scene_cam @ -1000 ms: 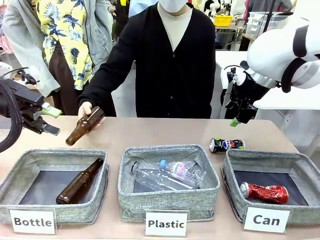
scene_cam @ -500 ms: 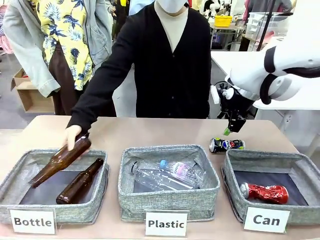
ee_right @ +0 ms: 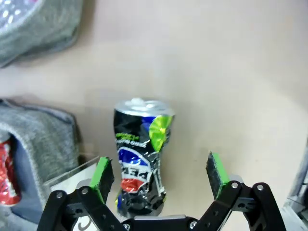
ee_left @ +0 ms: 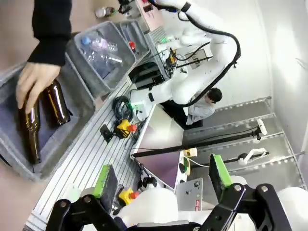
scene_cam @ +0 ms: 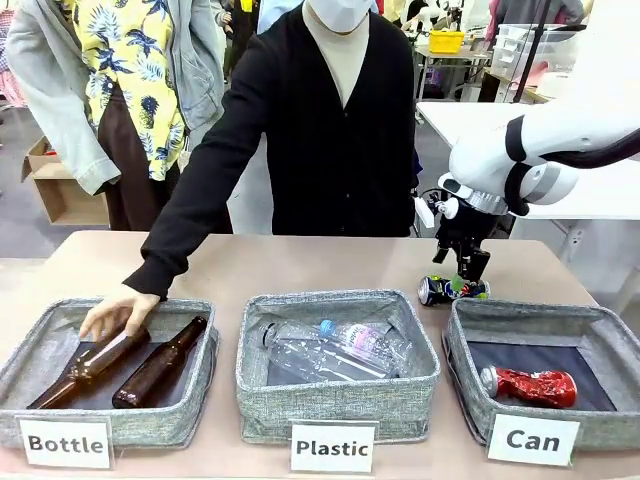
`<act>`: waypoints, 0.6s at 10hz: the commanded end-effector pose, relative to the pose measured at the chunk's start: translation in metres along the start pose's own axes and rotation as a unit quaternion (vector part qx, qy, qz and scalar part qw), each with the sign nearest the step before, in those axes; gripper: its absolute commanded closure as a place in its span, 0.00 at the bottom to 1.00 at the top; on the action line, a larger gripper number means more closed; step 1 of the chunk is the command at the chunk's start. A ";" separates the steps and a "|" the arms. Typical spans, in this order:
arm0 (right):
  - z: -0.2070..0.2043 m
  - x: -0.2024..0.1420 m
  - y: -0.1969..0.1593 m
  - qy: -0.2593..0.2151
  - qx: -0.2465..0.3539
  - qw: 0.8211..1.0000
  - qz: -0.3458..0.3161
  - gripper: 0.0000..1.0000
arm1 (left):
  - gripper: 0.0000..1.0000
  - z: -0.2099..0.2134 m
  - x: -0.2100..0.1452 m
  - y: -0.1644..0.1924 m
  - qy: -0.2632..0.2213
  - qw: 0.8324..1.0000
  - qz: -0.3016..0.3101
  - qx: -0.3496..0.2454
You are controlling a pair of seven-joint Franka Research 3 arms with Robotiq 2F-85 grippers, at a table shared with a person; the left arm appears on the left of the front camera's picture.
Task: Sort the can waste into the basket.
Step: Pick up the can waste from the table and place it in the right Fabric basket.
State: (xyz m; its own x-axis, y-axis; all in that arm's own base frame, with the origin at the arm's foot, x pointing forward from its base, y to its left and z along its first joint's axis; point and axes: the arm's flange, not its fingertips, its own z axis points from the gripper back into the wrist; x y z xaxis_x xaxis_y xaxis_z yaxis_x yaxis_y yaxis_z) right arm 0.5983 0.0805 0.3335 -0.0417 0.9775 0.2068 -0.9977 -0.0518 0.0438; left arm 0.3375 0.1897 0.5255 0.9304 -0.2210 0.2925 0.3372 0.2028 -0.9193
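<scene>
One crushed shiny red metal can (scene_cam: 528, 385) is already lying in the rectangular grey woven-fabric basket carded "Can" (scene_cam: 462, 362), at 4 o'clock on the table in the front view. One dented black-blue Pepsi can (scene_cam: 452, 289) is left on the tan tabletop (scene_cam: 300, 265), on its side just beyond the basket's far rim, at about 2 o'clock.

Since a second ago the right gripper (scene_cam: 472, 270) has been brought down from high at 1 o'clock to directly over the Pepsi can. In the right wrist view its jaws are spread wide and nothing is held; the can (ee_right: 138, 156) is seen between the green pads (ee_right: 102, 174), off-centre toward the 9 o'clock pad, not yet pinched. Judged step: pre-grasp on the last can. A small shift to centre it, a further drop and a close are probably needed, then a short carry toward 5 o'clock into the basket. The dented body may slip or roll when squeezed.

Over the same second the left arm has been pulled out of the front view. The left gripper (ee_left: 161, 180) is seen wide and empty in its own wrist view.

A second brown glass bottle (scene_cam: 88, 365) has been lowered by the person's hand (scene_cam: 118, 312) into the grey "Bottle" bin (scene_cam: 190, 405) at 8 o'clock, beside the brown bottle already there (scene_cam: 160, 362). That is well apart from the can work.
</scene>
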 end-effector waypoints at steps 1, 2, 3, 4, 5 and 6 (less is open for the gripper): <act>0.009 0.008 -0.013 0.027 0.024 0.999 -0.017 0.00 | 0.00 0.002 0.007 -0.001 0.003 1.000 -0.006 -0.003; 0.003 0.008 -0.015 0.030 0.020 0.999 -0.030 0.00 | 0.00 -0.013 0.017 0.003 0.013 1.000 -0.014 -0.002; -0.003 0.007 -0.016 0.028 0.022 0.999 -0.040 0.00 | 0.00 -0.037 0.024 0.007 0.041 0.999 -0.023 -0.009; -0.011 0.008 -0.016 0.028 0.025 0.998 -0.050 0.00 | 0.00 -0.070 0.030 0.012 0.090 0.995 -0.009 -0.030; -0.017 0.007 -0.017 0.033 0.026 0.997 -0.060 0.00 | 0.00 -0.103 0.035 0.023 0.135 0.991 0.003 -0.020; -0.022 0.005 -0.015 0.032 0.028 0.997 -0.063 0.00 | 0.00 -0.134 0.037 0.030 0.178 0.984 0.014 -0.013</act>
State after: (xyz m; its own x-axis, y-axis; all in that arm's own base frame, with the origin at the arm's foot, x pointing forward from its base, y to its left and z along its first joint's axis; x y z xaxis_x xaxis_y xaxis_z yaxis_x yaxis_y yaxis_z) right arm 0.6056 0.0907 0.3121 0.0594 0.9847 0.1641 -0.9911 0.0386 0.1274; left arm 0.3685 0.0761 0.4848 0.8594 -0.4706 0.2001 0.3046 0.1569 -0.9395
